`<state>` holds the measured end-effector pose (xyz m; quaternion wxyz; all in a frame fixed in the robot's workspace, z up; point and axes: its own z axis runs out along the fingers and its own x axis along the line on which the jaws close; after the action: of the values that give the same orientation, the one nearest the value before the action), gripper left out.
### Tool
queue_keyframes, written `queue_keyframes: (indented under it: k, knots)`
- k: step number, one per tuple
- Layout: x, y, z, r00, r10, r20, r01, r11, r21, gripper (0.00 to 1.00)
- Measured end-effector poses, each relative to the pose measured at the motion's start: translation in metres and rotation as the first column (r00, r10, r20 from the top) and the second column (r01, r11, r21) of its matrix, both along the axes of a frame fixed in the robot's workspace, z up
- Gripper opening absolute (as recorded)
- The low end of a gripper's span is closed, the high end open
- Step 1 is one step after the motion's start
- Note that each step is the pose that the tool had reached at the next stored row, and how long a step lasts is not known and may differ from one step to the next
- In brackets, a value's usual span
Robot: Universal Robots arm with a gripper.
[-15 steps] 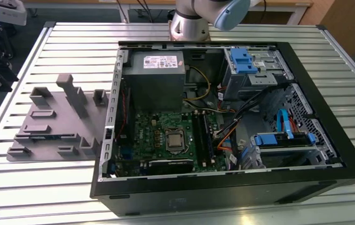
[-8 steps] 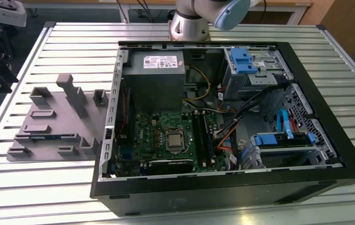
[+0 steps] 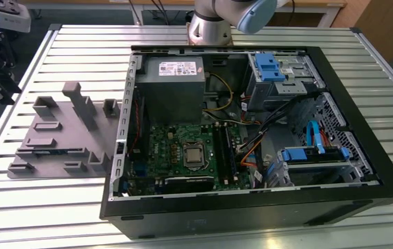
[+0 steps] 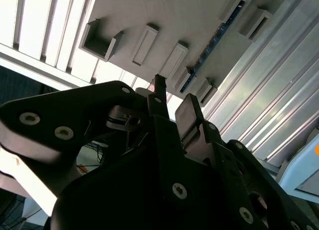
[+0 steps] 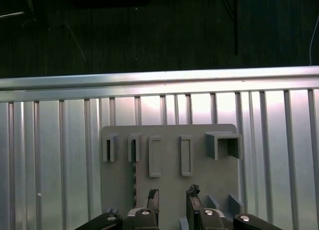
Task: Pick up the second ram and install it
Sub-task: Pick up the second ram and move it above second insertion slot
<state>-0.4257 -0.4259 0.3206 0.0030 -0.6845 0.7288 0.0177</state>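
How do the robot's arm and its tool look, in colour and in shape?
The arm is silver-grey metal with thick round joints, and one joint has a light blue cap. The tool is matt black, made of broad plates with round silver screw heads, and it ends in two narrow flat fingers.

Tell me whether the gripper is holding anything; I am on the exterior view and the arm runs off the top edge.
Observer: No. In the first wrist view the gripper is open, with nothing between its fingers.
Operator: What is it facing?
Observer: The grey tray; in both wrist views its row of slots lies just beyond the fingertips.
Operator: Is it lined up on the second ram?
Observer: Not quite. The second ram sits in a narrow slot of the tray, and in the first wrist view it lies just outside one fingertip, not in the gap, and untouched.
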Motion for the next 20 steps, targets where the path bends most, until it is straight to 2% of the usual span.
queue_keyframes:
  k: [20]
  knots:
    - [0.0, -0.006, -0.0077, 1.0, -0.001, 0.0, 0.001, 1.0, -0.0001, 0.35]
